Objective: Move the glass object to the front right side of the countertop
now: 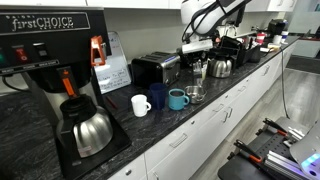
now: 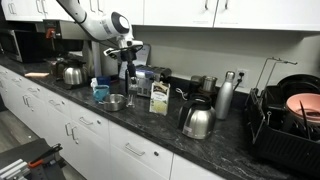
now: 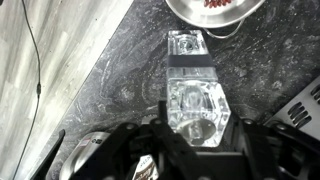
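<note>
My gripper (image 3: 198, 126) is shut on the glass object (image 3: 193, 95), a clear faceted piece held between the two fingers. In both exterior views the gripper (image 1: 198, 50) (image 2: 128, 60) hangs above the dark speckled countertop (image 1: 160, 125) (image 2: 150, 125). The glass object (image 1: 200, 68) (image 2: 128, 73) points down from it and seems to be off the surface. In the wrist view the countertop (image 3: 110, 70) lies under the glass.
A coffee maker (image 1: 60, 70) and steel carafe (image 1: 88, 130) stand at one end. A white mug (image 1: 141, 103), blue mug (image 1: 177, 98), small bowl (image 1: 195, 93), toaster (image 1: 155, 67) and kettle (image 1: 220, 66) line the counter. A carton (image 2: 158, 98), carafe (image 2: 197, 120), thermos (image 2: 225, 95) and dish rack (image 2: 290, 120) stand further along.
</note>
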